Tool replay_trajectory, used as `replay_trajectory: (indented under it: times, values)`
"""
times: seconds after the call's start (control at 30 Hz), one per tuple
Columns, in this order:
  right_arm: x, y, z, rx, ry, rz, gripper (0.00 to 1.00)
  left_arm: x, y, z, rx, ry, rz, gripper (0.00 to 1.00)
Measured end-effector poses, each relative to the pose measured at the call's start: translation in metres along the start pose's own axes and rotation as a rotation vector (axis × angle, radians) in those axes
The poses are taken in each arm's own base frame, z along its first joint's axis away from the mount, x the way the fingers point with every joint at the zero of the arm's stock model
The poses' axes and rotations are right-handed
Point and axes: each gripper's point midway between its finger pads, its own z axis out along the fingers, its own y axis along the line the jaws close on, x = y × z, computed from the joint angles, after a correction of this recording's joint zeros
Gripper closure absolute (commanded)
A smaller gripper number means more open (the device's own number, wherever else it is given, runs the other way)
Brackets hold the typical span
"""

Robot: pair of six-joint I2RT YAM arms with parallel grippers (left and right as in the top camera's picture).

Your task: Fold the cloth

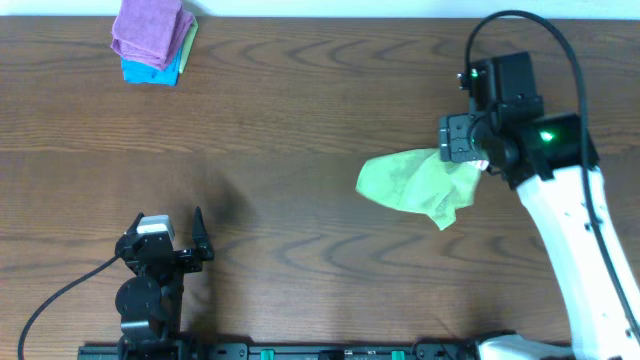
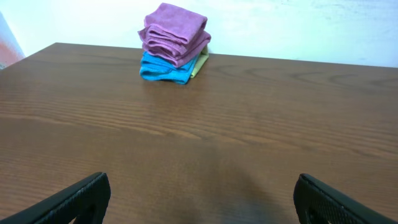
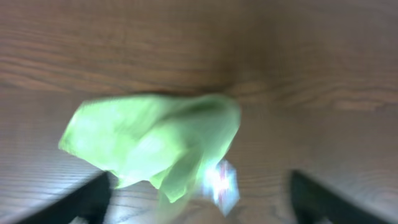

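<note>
A light green cloth (image 1: 415, 185) lies crumpled at the right of the wooden table. In the right wrist view the cloth (image 3: 143, 140) is blurred, with a white tag on its lower edge. My right gripper (image 1: 462, 150) is over the cloth's right end. Its fingers (image 3: 202, 202) stand wide apart on either side of the cloth's hanging edge, so it is open; whether the cloth touches a finger is unclear. My left gripper (image 1: 172, 238) is open and empty near the front left edge, and its fingertips (image 2: 202, 199) show over bare wood.
A stack of folded cloths (image 1: 152, 40), purple over blue and yellow-green, sits at the far left corner and also shows in the left wrist view (image 2: 174, 43). The table's back edge meets a white wall.
</note>
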Motion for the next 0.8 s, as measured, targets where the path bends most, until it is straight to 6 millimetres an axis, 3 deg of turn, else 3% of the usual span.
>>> replay_trajectory:
  times: [0.23,0.43,0.8]
  values:
    - [0.009,0.029,0.023,-0.128,0.085,-0.107,0.01,0.0,0.0,0.0,0.0,0.0,0.0,0.04]
    - [0.027,0.048,0.033,-0.23,0.129,-0.241,0.07,0.0,0.0,0.0,0.0,0.0,0.0,0.05]
    - [0.077,0.062,0.091,-0.26,0.183,-0.33,0.17,0.0,0.0,0.0,0.0,0.0,0.0,0.05]
